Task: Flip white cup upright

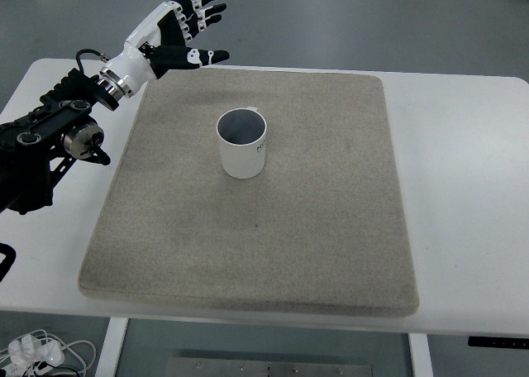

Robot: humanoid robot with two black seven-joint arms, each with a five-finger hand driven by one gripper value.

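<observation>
1. The white cup (242, 144) stands upright on the grey mat (273, 228), its open mouth facing up so you look straight down into its dark inside.
2. It sits in the upper middle part of the mat, a little left of centre, well clear of every edge.
3. There is a small dark mark on the cup's right side, too small to read.
4. The left hand (183, 30) is up at the far left corner of the mat, well apart from the cup.
5. Its fingers (205, 3) are spread out and relaxed, thumb pointing toward the right, and it holds nothing.
6. The left arm (50, 141), black and heavy with joints, comes in from the left edge and lies over the white table (463, 162) beside the mat.
7. The mat covers most of the table top, with bare white showing on the left and right.
8. Below the table's near edge, at the lower left, a tangle of white cables (37, 352) lies on the floor.
</observation>
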